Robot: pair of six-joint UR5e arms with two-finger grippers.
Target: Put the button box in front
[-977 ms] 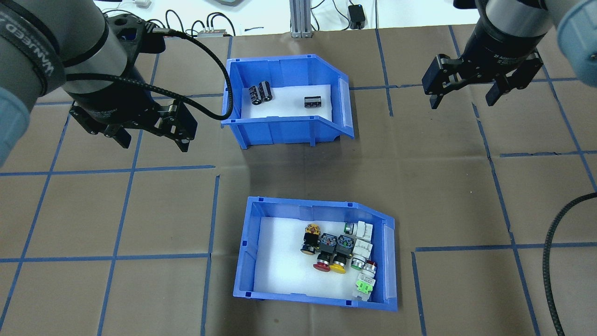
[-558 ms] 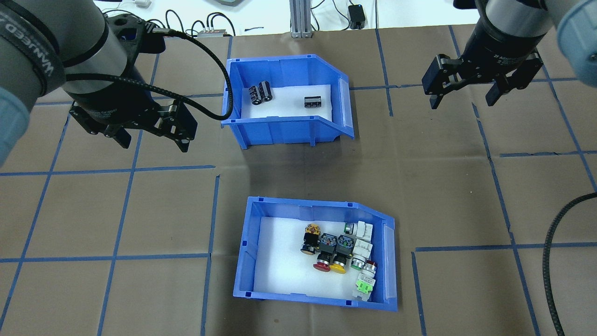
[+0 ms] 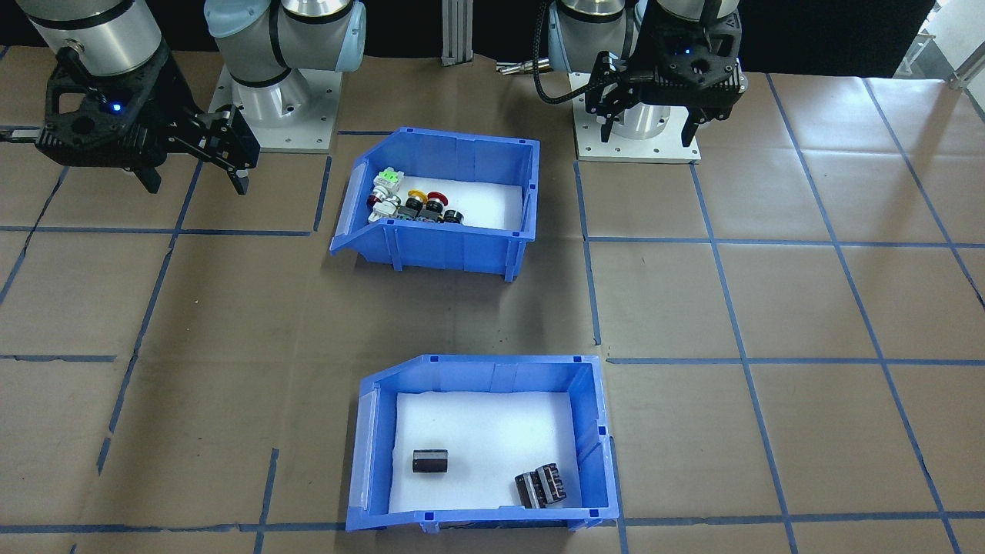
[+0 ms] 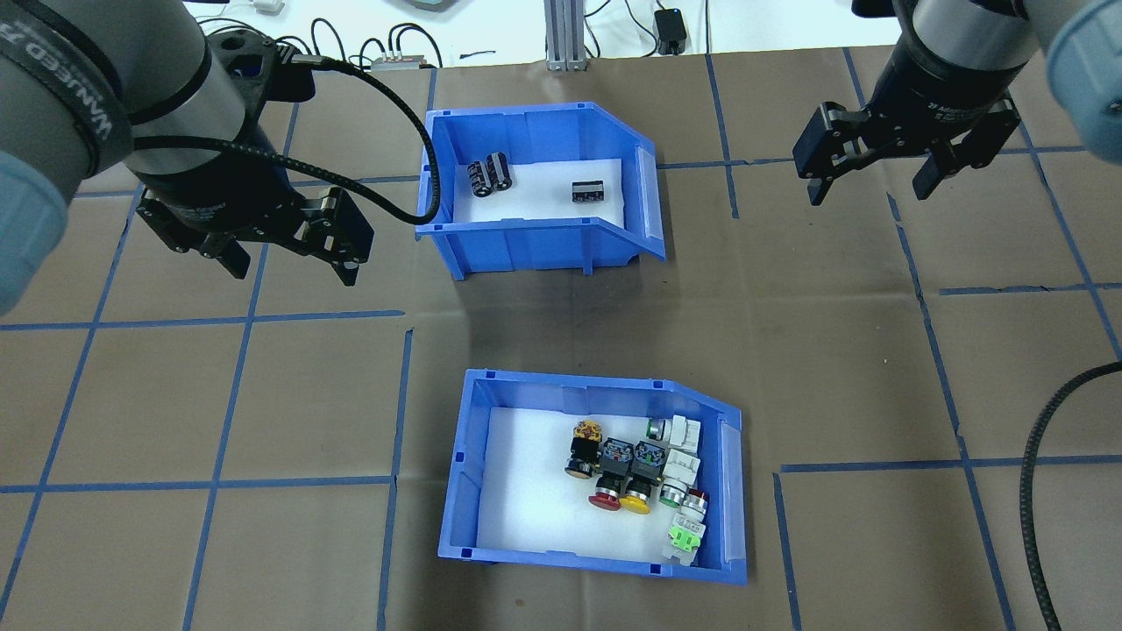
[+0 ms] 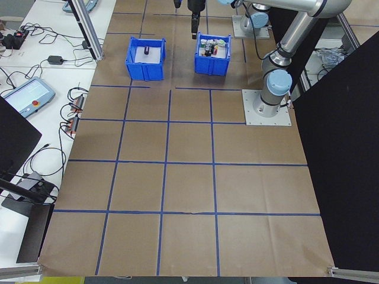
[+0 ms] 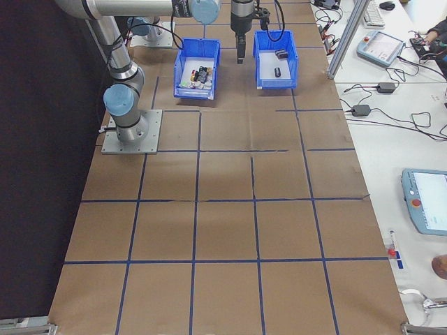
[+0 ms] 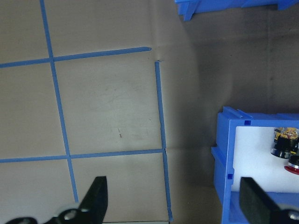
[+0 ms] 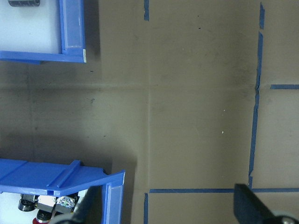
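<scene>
The button box (image 4: 596, 478) was a blue plastic bin with a white foam liner and one sloped, cut-away side. It sat on the brown paper-covered table (image 4: 841, 350), on the side nearer the robot's base. Its push-button switches (image 4: 644, 478) lay clustered toward the cut-away end: red, yellow and green caps, white and pale green bodies, and a few black housings. In the front-facing view the same bin stood just before the arm bases, its cut-away end pointing to that view's left.

A second blue bin (image 4: 539, 188) stood well apart on the far side of the table, holding a few dark cylindrical parts (image 4: 489, 173).

The left gripper (image 4: 285, 254) hovered above bare table beside the button box, fingers spread apart and holding nothing. The right gripper (image 4: 872, 180) hovered above the table's other side, fingers likewise apart and empty.
</scene>
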